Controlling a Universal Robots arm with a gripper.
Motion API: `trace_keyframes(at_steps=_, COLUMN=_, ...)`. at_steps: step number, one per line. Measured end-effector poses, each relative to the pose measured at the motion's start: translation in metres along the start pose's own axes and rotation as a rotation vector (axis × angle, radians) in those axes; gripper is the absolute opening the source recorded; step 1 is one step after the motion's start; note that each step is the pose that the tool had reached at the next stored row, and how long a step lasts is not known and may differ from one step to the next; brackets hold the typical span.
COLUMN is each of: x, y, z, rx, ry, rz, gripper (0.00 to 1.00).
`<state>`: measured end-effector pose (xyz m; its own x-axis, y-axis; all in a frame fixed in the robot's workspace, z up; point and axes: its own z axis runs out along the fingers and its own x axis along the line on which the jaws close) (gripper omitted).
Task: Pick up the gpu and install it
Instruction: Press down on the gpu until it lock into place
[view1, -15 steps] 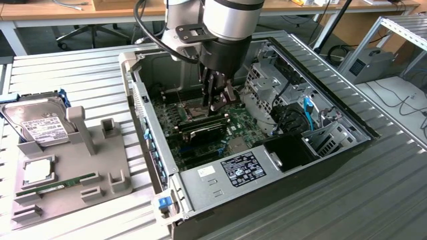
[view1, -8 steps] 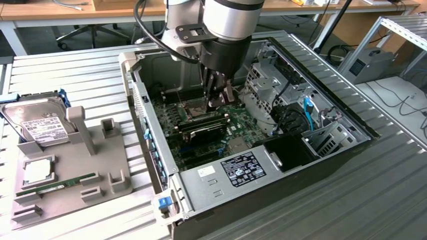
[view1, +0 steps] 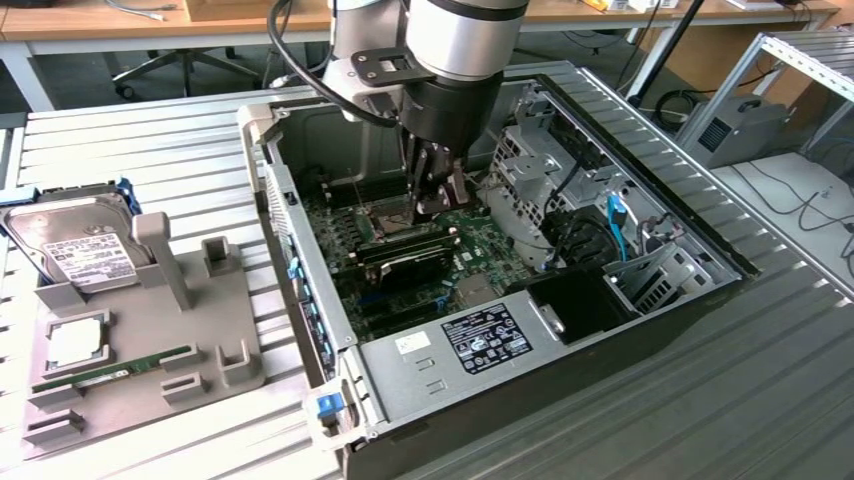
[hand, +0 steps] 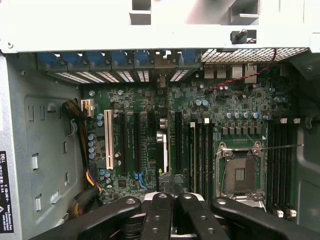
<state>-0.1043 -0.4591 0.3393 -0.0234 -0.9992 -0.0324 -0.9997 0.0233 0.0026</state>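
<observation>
Gpu (view1: 400, 262), thin card w/ green board and black cooler face, stands on edge in the green motherboard (hand: 150, 105) inside the open grey-metal PC case (view1: 534, 330). In the wrist view it shows edge-on (hand: 162, 150), its end at the case's slotted rear wall. Black multi-link gripper (view1: 435, 205) on the silver arm is down in the case, right over the card's upper edge. Its fingers (hand: 160, 205) are pressed together; can't tell if they pinch the card edge or just sit on it. Square silver CPU socket (hand: 240, 172) lies just beside the card.

Outside the case, toward the exterior view's left, grey plastic fixture (view1: 200, 320) on the slatted metal table (view1: 747, 400) carries a silver hard drive w/ white label (view1: 80, 250), a square silver chip (view1: 76, 340) and a narrow green RAM stick (view1: 114, 368).
</observation>
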Motion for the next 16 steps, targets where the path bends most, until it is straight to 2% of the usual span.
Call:
trace_keyframes(at_steps=5, x=0.000, y=0.0003, z=0.0077, rx=-0.0001, ry=0.0000, rz=0.000, gripper=0.11)
trace_keyframes(at_steps=13, x=0.001, y=0.0012, z=0.0267, rx=-0.0006, ry=0.0000, rz=0.000, gripper=0.11)
trace_keyframes(at_steps=16, x=0.001, y=0.0013, z=0.0291, rx=-0.0012, ry=0.0002, rz=0.000, gripper=0.11)
